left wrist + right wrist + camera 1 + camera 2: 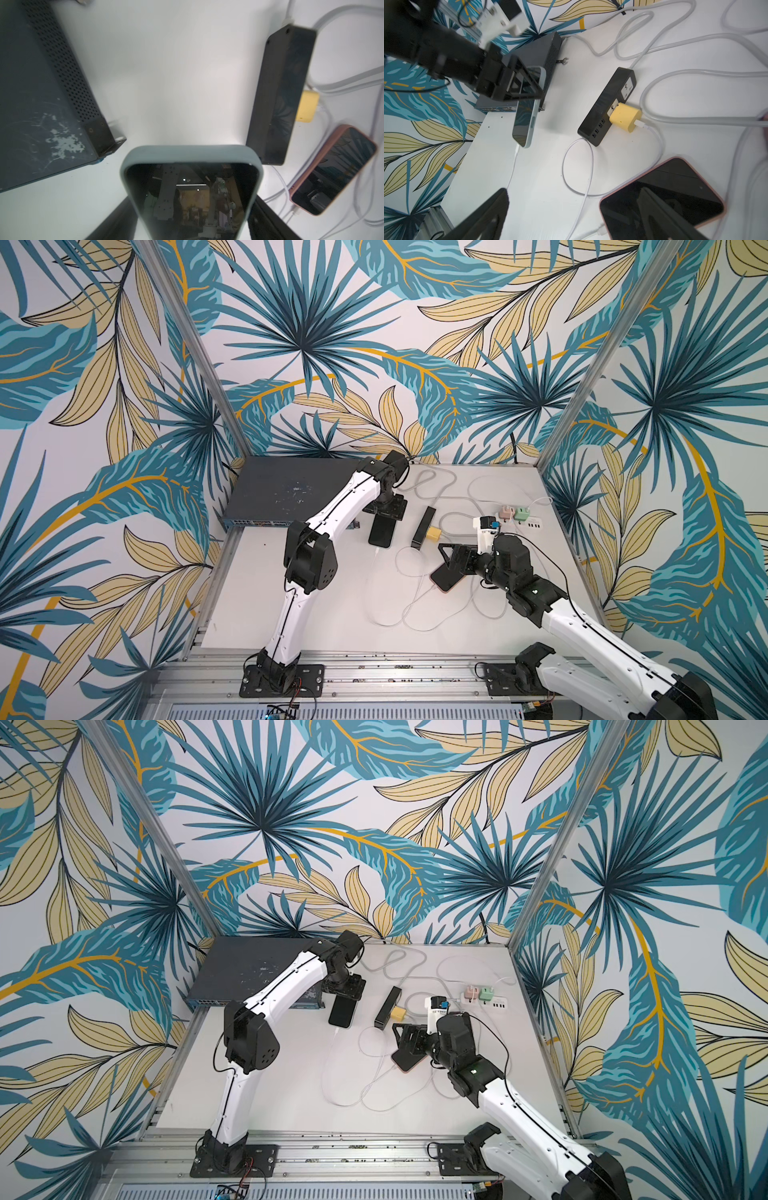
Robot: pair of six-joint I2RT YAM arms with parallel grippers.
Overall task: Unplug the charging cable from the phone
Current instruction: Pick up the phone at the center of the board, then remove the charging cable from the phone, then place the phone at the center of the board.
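Note:
A phone in a pale blue case is held up off the table near the middle, dark screen in view. My left gripper is shut on its two long sides at the far end, as the right wrist view also shows. A white charging cable is plugged into the phone's near end and trails toward the front. My right gripper hangs open well above a second phone in a pink case, which also has a white cable plugged in.
A black power strip with a yellow charger lies between the phones. A dark network switch fills the back left. A white power strip holds pink and green chargers at the right. Grey and white cables loop over the table.

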